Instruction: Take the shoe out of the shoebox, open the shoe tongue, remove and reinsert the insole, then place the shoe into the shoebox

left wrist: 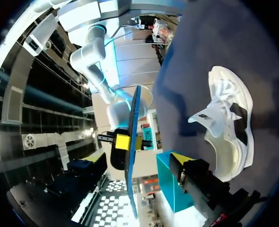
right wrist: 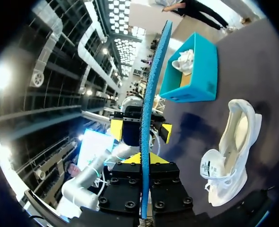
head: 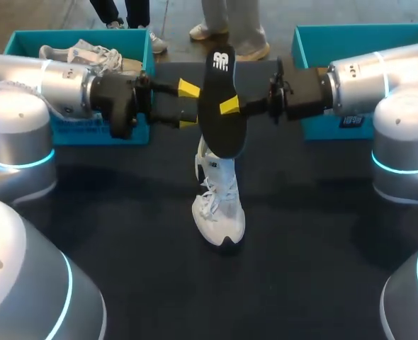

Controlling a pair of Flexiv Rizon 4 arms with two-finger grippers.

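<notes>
A black insole [head: 219,106] with a blue underside hangs in the air over the table's middle, seen edge-on in both wrist views [right wrist: 149,109] [left wrist: 132,156]. My right gripper [head: 232,106] is shut on it from the right; in its own wrist view [right wrist: 144,163] the yellow tips press both faces. My left gripper [head: 188,106] stands open, its fingers [right wrist: 117,130] spread on either side of the insole without touching it. Below on the dark table stands the white sneaker [head: 218,205] [left wrist: 227,127] [right wrist: 229,156], its mouth open.
A teal shoebox [head: 142,42] at the back left holds another white shoe [head: 81,53]. A second teal shoebox [head: 304,42] sits at the back right behind my right arm. The tabletop [head: 124,234] around the sneaker is bare.
</notes>
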